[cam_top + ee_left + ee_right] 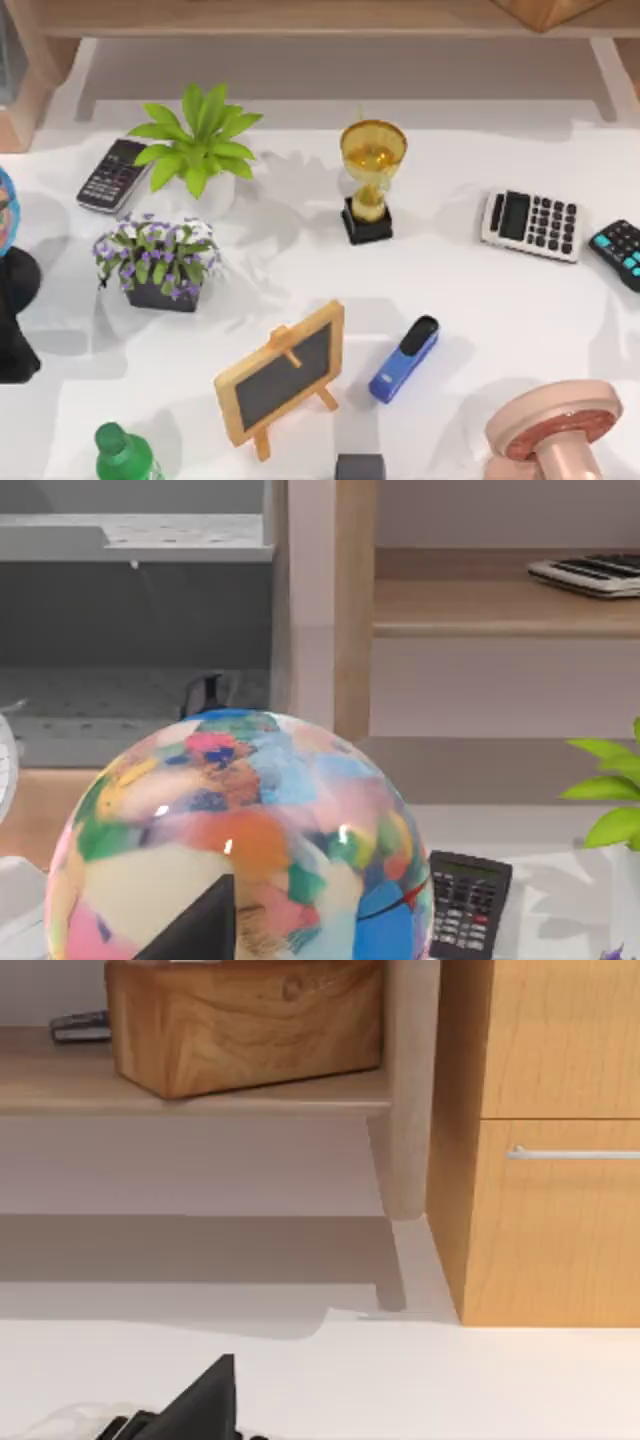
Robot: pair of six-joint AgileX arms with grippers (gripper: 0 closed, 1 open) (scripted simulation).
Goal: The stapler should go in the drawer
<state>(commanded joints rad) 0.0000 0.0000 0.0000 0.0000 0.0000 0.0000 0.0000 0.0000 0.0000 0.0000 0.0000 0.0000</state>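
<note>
the white table (480, 300) carries the blue stapler (404, 360) near its front edge, just right of the small chalkboard easel (283, 378). a gold trophy (371, 180) stands toward the back middle. near the right edge lie a white calculator (531, 225) and a black calculator (620, 252). toward the back left are a dark calculator (113, 175), a green potted plant (196, 148) and a purple flower pot (157, 262). a green bottle (124, 455) stands at the front left, and a globe (240, 840) at the left edge.

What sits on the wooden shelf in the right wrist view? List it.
A large light-brown wooden box rests on the wooden shelf, with a small dark flat device beside it at the back. The box's top is cut off, so any contents are hidden.
</note>
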